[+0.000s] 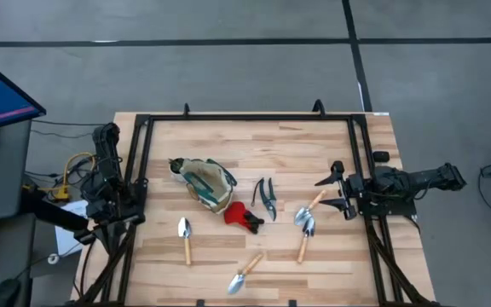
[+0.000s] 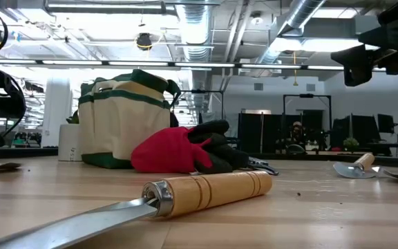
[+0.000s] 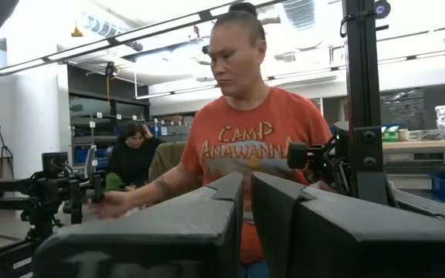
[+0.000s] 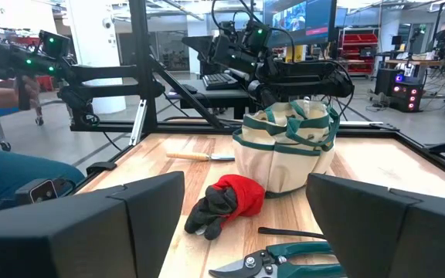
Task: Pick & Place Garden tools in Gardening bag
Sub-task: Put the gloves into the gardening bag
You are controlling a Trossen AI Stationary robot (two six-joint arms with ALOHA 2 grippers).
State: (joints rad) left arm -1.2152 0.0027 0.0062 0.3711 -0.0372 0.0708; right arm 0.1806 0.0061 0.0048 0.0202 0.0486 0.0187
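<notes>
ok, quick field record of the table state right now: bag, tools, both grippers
bag: gardening bag on the table, left of centre
in bag: no tool seen inside
red-and-black item: on the table beside the bag
shears: pruning shears lying flat, right of the bag
trowels: one front left, one front centre, two crossed near the right arm
left gripper: shut, parked at the left edge, empty
right gripper: open, at the right edge, empty

The left arm is folded up at the left edge of the worktop [image 1: 331, 264], its left gripper [image 1: 106, 135] raised and pointing out level, dark fingers [image 3: 207, 224] drawn nearly together with a thin gap. The right arm stretches in from the right edge, its right gripper [image 1: 334, 191] held above the surface, fingers [image 4: 122, 224] spread wide apart and holding nothing.
</notes>
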